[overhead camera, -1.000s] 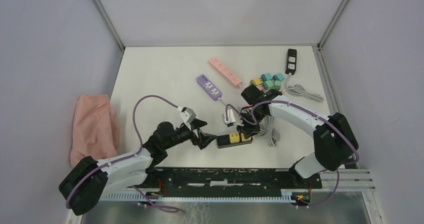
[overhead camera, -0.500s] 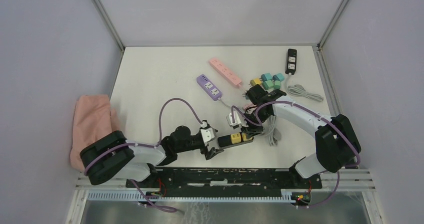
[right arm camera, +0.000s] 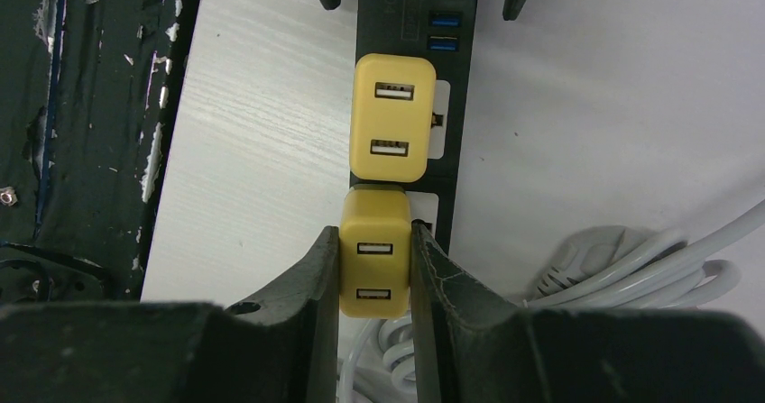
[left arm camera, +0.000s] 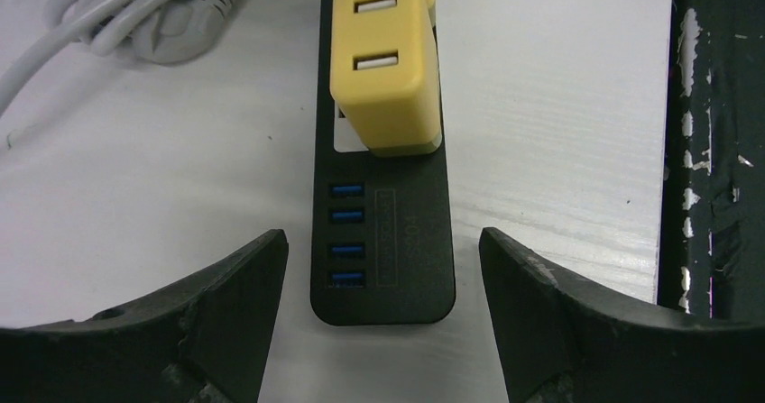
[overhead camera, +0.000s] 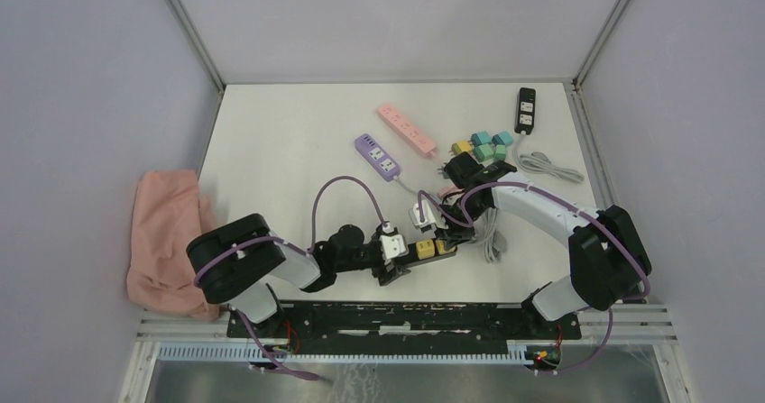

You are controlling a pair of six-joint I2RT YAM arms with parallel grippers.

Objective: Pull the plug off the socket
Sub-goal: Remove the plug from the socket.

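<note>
The black socket strip [overhead camera: 410, 251] lay near the counter's [overhead camera: 289, 141] near edge, about midway along it, with two yellow plugs standing on it side by side. The right pincer [right arm camera: 374, 241] was clamped on the held yellow plug [right arm camera: 375, 272], one finger [right arm camera: 316, 277] pressed flat against each of its sides. That plug sat at the strip's cable end, and it seemed to be seated in its socket, though the fingers hid its base. The second yellow plug [right arm camera: 391, 119] stood just beside it, touching or nearly so, farther along the strip toward the row of blue USB ports [left arm camera: 347, 233].

The left pincer [left arm camera: 381, 241] stood wide at the USB end. Its two dark fingers [left arm camera: 235, 286] flanked the strip with bare counter showing on both sides, so it gripped nothing.

A bundled white cable [right arm camera: 613, 250] lay against the strip's right end. Toward the far edge lay a purple strip [overhead camera: 379, 156] and a pink strip [overhead camera: 407, 129], with a cluster of teal and yellow adapters [overhead camera: 485, 145] near them. A small black strip [overhead camera: 525, 109] lay by the far right corner, and a grey coiled cord [overhead camera: 546, 166] lay just nearer than it. A pink cloth [overhead camera: 167, 232] was bunched off the counter's left edge.
</note>
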